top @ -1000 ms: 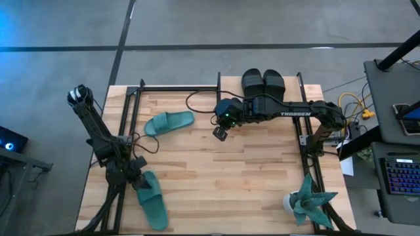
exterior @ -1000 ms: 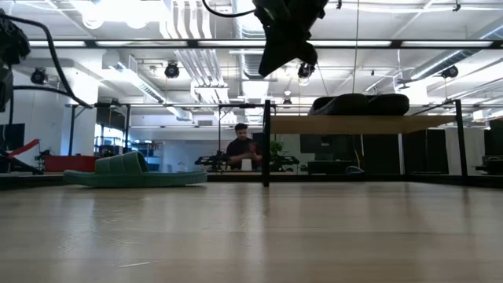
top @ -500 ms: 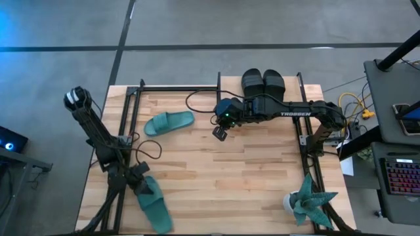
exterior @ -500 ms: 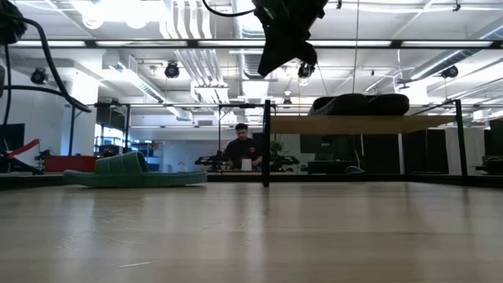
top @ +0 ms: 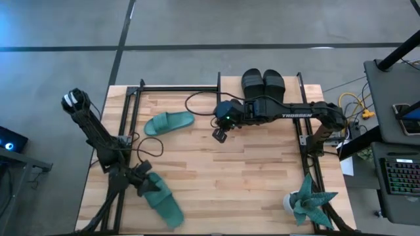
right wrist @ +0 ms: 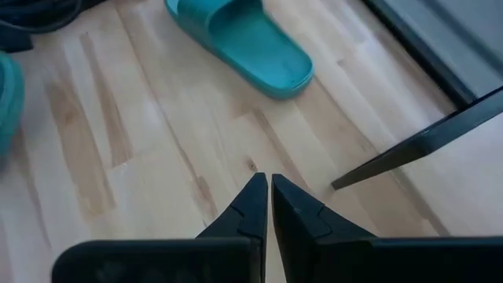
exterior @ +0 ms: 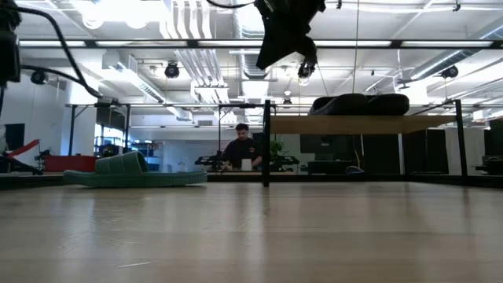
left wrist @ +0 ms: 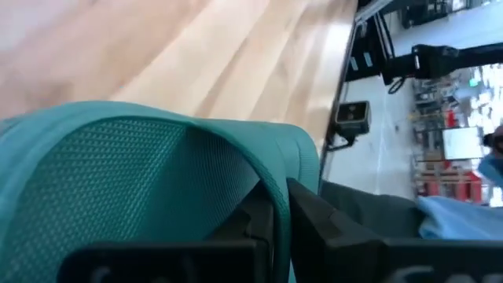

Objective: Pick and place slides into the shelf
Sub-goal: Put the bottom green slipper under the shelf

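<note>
Left gripper (top: 146, 185) clamped on a teal slide (top: 163, 198) near the worktop's (top: 230, 183) front-left corner.

Fingers (left wrist: 267, 216) closed over that slide's strap. Second teal slide (top: 168, 122) lying toward the back-left. Right gripper (top: 220, 134) hanging mid-worktop, fingers (right wrist: 259, 200) together, holding nothing. Black pair (top: 263, 81) resting atop the shelf (top: 292, 88) at the back edge.

Left arm: reaches along the table's left edge toward the near corner, wrist angled down. The left gripper (top: 146, 185) is a little above the surface, jaws clamped together across the strap of a teal slide (top: 163, 200), strap pinched between them. Right arm: stretched from the right side toward mid-table, raised. The right gripper (top: 220, 134) points downward, jaws closed, nothing between them.
</note>
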`<state>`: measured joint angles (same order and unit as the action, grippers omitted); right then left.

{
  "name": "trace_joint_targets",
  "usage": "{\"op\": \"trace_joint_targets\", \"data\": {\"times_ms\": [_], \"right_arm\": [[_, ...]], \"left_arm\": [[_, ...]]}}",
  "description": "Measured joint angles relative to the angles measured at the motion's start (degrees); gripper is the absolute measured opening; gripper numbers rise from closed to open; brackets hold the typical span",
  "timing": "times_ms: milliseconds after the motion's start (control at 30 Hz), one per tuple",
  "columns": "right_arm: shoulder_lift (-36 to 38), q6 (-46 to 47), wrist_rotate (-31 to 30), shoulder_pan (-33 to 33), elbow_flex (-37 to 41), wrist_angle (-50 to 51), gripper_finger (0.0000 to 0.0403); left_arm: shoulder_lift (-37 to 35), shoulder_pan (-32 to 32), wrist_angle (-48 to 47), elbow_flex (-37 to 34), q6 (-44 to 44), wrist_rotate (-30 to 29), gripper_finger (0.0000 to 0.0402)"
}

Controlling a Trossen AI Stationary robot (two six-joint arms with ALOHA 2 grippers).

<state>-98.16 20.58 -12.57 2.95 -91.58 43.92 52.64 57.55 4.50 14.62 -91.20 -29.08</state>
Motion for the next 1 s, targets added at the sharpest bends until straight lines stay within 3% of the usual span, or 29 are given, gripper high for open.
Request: {"op": "trace_joint_targets", "data": {"times_ms": [167,367,467,567,767,1000], "right_arm": [[1.70,-1.18,-6.71,-2.48,-0.93,0.07,0.0013],[5.58,-1.72,-16.45,-5.90,-1.73,0.15,0.0013],[7.67,-1.53,-18.61,-7.11,-1.73,0.22,0.0013],[9.29,-0.50,-19.57,-7.90,-1.73,0.59,0.0013],[11.19,2.16,-23.14,-10.08,-1.71,1.24,0.0013],[11.45,8.05,-26.55,-13.06,-1.65,9.50,0.0013]], "left_arm": [[-0.21,-6.53,1.93,2.27,15.89,0.07,0.0001],[-0.21,-18.87,3.10,7.63,39.17,1.95,0.0001],[0.67,-27.00,4.36,10.67,48.61,9.92,0.0001],[3.18,-35.61,4.04,13.86,54.70,22.18,0.0000],[13.30,-48.60,4.14,21.81,65.12,42.72,0.0000],[28.52,-55.05,4.08,32.44,72.23,54.92,0.0000]]}}
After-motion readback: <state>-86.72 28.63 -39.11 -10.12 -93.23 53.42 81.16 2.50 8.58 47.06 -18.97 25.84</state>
